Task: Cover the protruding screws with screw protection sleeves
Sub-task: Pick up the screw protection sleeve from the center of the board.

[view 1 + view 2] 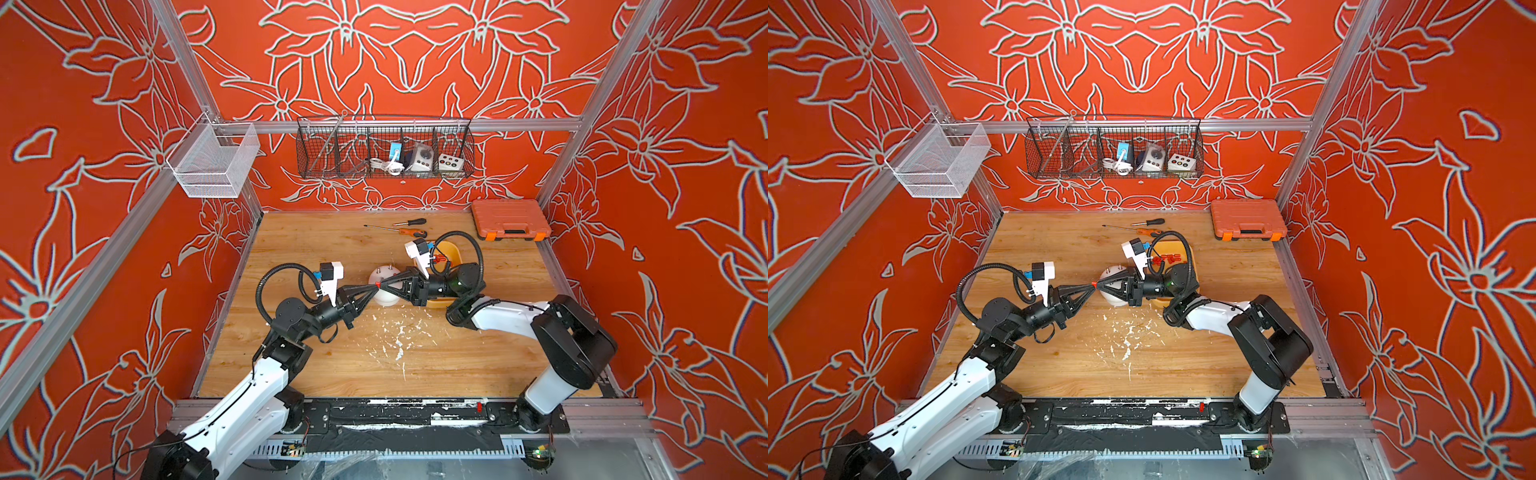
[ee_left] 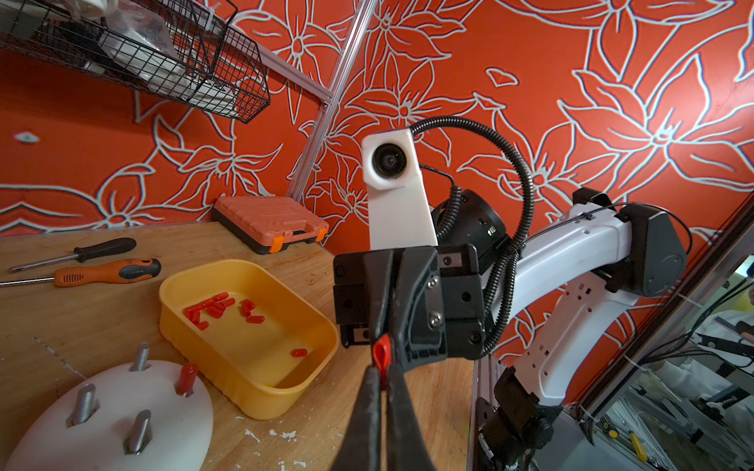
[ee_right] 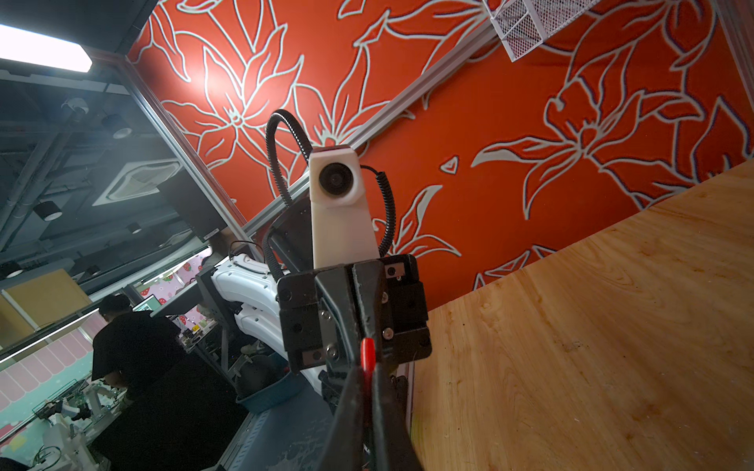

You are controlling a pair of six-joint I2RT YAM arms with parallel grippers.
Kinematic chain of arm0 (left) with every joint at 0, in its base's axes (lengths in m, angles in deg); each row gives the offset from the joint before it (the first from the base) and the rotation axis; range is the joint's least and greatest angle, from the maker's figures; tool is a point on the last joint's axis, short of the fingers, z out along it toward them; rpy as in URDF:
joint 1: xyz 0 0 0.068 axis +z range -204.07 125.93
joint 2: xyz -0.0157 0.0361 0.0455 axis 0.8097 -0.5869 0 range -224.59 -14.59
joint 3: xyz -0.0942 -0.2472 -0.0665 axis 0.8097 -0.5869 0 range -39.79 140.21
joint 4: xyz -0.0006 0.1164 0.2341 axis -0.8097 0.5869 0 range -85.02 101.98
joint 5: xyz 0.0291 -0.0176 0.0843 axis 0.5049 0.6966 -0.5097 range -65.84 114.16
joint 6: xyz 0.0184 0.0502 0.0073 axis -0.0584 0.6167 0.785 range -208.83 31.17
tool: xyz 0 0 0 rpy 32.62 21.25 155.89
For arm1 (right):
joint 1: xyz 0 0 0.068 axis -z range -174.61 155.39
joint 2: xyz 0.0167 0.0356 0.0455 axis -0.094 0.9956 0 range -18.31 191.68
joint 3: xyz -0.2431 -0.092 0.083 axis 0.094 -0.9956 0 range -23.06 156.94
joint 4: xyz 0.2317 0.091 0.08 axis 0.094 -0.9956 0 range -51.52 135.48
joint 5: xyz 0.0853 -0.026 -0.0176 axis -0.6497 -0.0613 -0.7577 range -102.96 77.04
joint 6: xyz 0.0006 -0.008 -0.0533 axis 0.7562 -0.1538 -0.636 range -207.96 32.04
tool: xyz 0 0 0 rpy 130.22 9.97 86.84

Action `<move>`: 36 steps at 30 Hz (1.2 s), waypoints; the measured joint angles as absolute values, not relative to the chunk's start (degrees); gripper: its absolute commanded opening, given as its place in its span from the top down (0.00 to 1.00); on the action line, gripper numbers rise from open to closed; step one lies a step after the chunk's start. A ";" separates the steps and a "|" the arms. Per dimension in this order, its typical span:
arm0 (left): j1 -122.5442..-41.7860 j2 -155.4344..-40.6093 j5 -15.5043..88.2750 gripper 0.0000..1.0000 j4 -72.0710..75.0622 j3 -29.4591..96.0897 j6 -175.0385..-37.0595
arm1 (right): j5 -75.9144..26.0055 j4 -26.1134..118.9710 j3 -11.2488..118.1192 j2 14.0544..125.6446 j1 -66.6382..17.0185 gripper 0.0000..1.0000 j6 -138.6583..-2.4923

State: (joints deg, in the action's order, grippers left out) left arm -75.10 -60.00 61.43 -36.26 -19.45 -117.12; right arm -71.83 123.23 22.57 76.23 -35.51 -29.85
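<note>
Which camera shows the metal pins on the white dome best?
The left wrist view: all four protruding screws stand clear, one red-capped. In both top views they are tiny, partly hidden. Right wrist view: none.

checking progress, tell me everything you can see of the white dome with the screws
The white dome is a smooth matte rounded body, plastic by its look, resting on the wooden table beside the yellow tray. Four grey threaded screws stand up from its top; one wears a red sleeve, three are bare.
</note>
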 measured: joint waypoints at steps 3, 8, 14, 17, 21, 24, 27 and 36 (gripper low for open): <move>-75.10 -59.91 61.30 1.00 -36.39 -19.50 -117.12 | -72.02 123.04 23.03 76.23 -35.51 1.00 -29.46; -75.10 -60.00 61.39 1.00 -37.06 -19.78 -117.14 | -72.26 122.62 23.36 76.21 -35.43 1.00 -28.87; -75.10 -59.63 61.35 0.66 -36.85 -20.39 -116.31 | -74.71 118.91 25.67 75.55 -35.12 1.00 -29.20; -75.10 -57.25 60.01 0.48 -34.31 -22.25 -113.84 | -76.00 110.88 26.37 72.73 -34.94 1.00 -33.24; -75.13 -50.71 56.32 0.34 -29.72 -25.51 -107.81 | -73.29 78.38 33.19 66.39 -34.94 1.00 -51.51; -75.67 -45.88 53.43 0.33 -27.64 -29.09 -102.54 | -67.81 54.43 41.52 63.16 -34.94 1.00 -64.04; -78.64 -43.70 50.90 0.31 -23.38 -30.60 -95.42 | -63.83 34.84 49.43 62.96 -34.94 1.00 -71.95; -92.20 -50.84 45.65 0.31 -17.35 -28.87 -77.65 | -57.71 -0.94 54.74 66.85 -36.63 1.00 -81.74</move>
